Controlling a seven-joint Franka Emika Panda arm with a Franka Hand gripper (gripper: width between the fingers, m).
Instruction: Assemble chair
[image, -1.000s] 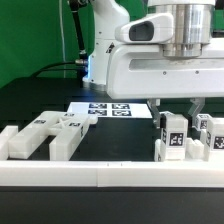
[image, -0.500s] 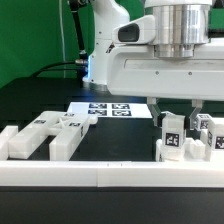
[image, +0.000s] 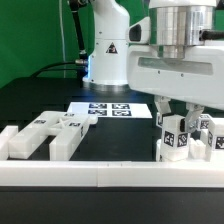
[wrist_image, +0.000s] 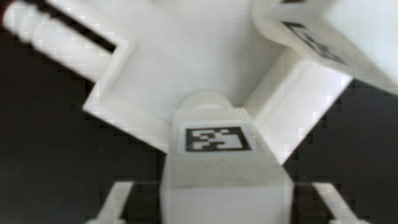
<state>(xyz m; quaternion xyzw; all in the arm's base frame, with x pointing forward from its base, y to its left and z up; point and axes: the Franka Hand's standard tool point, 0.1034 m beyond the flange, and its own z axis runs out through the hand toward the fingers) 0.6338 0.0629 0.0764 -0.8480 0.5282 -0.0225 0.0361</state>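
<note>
My hand turned a lot in place, squeezing a white tagged post, I think so it could join the other chair parts.

Since earlier: gripper, clamped on white tagged plastic post, turned with it in place. More of arm's white base behind marker board now uncovered.
</note>
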